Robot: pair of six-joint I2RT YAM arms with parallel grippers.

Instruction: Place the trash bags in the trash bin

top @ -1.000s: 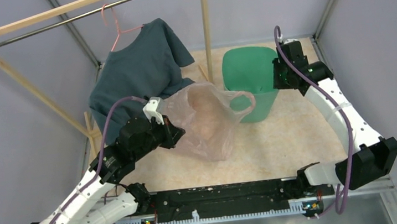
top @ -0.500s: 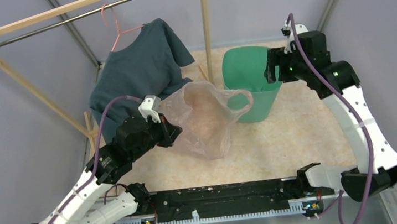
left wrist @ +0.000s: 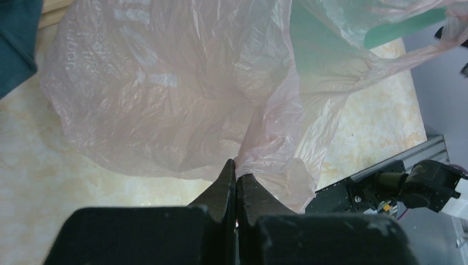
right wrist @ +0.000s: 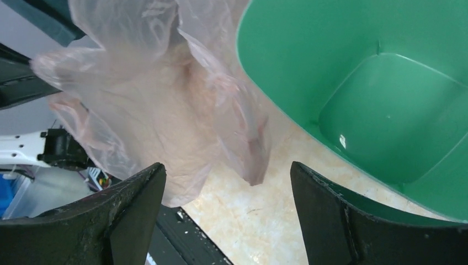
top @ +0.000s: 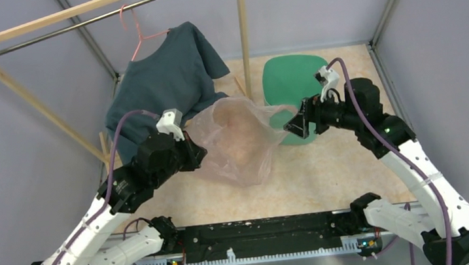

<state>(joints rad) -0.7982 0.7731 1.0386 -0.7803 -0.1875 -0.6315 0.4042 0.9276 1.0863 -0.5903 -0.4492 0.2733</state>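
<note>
Beige marbled table (top: 341,174), seen from above, w/ two robot arms bolted at its near edge. A wooden clothes rack (top: 42,21) runs across the back left. A dark teal shirt (top: 167,80) hangs from it on a pink hanger (top: 136,31).

Centre of the table: the trash bag (top: 240,145), a thin, wrinkly, see-through pale-pink film sack, held up off the surface and spread out. Its left side is near the shirt; its right edge reaches the bin's near side. It is outside the bin, not in it.

Back right of centre: the mint-green trash bin (top: 289,81), upright, mouth open. The right wrist view looks into it; nothing shows inside.

The left gripper (top: 198,153) is at the bag's left edge. In the left wrist view its fingers are pressed together, pinching a gathered fold of the film.

The right gripper (top: 292,126) hangs btwn bag and bin, just by the bin's near rim. Its fingers stand wide apart, gripping nothing; the bag's folds show btwn them in the right wrist view. Cannot tell if it touches the film.
</note>
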